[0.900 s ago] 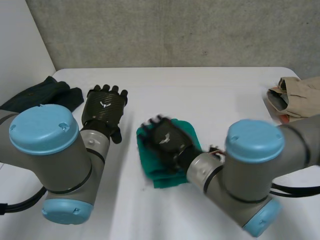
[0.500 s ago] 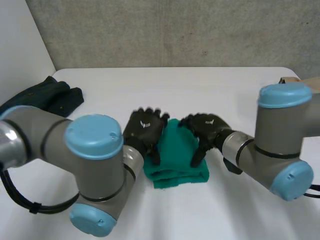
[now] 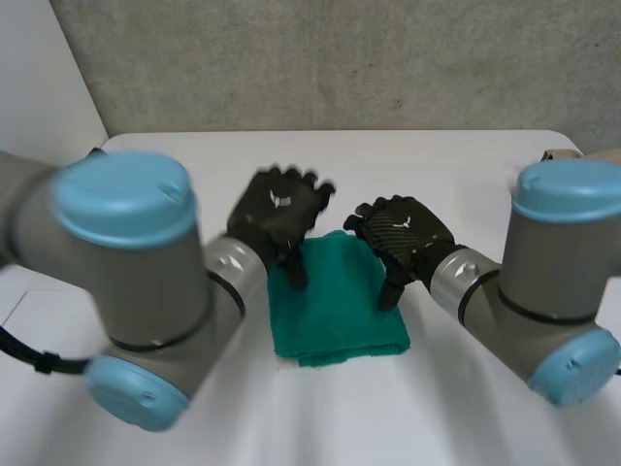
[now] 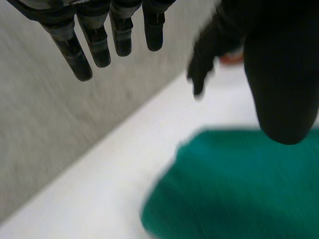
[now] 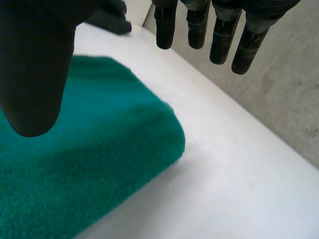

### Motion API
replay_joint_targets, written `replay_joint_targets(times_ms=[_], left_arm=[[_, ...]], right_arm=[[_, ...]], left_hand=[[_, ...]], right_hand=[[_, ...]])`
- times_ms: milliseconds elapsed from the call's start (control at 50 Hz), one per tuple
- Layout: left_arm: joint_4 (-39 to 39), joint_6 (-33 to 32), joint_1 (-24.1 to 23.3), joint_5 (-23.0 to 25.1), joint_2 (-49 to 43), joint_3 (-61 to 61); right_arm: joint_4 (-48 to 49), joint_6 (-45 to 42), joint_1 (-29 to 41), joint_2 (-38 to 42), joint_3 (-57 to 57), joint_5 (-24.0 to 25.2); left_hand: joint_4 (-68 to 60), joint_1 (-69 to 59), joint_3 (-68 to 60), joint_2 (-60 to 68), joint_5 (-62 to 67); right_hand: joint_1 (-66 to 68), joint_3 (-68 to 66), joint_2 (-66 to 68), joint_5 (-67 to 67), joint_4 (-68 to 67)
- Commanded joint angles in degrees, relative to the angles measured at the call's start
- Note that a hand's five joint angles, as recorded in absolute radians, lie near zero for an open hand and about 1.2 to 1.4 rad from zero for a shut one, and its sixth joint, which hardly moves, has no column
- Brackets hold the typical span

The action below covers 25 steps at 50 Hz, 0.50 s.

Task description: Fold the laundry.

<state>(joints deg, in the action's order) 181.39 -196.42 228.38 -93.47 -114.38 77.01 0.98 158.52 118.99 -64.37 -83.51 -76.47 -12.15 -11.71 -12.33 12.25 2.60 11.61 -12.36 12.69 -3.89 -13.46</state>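
Note:
A green towel (image 3: 335, 311), folded into a thick rectangle, lies flat on the white table (image 3: 437, 165) between my two hands. My left hand (image 3: 279, 209) hovers over the towel's far left corner, its fingers (image 4: 79, 55) straight and holding nothing; the towel (image 4: 239, 189) lies below its palm. My right hand (image 3: 403, 231) hangs over the far right corner, thumb pointing down above the cloth. Its fingers (image 5: 219, 30) are straight and apart, and the towel (image 5: 75, 164) sits beneath the palm and thumb.
A tan garment (image 3: 582, 155) peeks out at the table's right edge behind my right arm. A grey wall runs along the table's far side. My left arm bulks over the near left of the table.
My right hand came off the top of the towel to its right side. My left hand came in to the towel's left edge, then lifted toward the far corner.

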Motion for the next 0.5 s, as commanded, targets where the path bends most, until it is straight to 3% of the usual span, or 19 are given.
replay_joint_targets(times_ms=[20,160,500], left_arm=[[-2.4,2.8,3.9,10.8,7.9,-0.5],[-4.8,5.1,5.1,12.3,8.1,-0.5],[-4.7,5.2,5.1,12.4,8.2,-0.5]], right_arm=[[9.2,-0.1,1.2,-5.2,-14.2,0.5],[14.6,-0.3,3.0,-1.4,-17.5,0.8],[21.2,-3.6,4.6,9.9,-11.9,0.1]], left_hand=[[-0.6,-1.0,-0.4,0.5,0.1],[-0.8,-1.2,-0.6,0.7,0.3],[-0.8,-1.2,-0.6,0.7,0.3]], right_hand=[[-1.6,2.4,-2.7,3.9,3.5],[-1.6,2.4,-2.7,3.9,3.5],[-1.6,2.4,-2.7,3.9,3.5]])
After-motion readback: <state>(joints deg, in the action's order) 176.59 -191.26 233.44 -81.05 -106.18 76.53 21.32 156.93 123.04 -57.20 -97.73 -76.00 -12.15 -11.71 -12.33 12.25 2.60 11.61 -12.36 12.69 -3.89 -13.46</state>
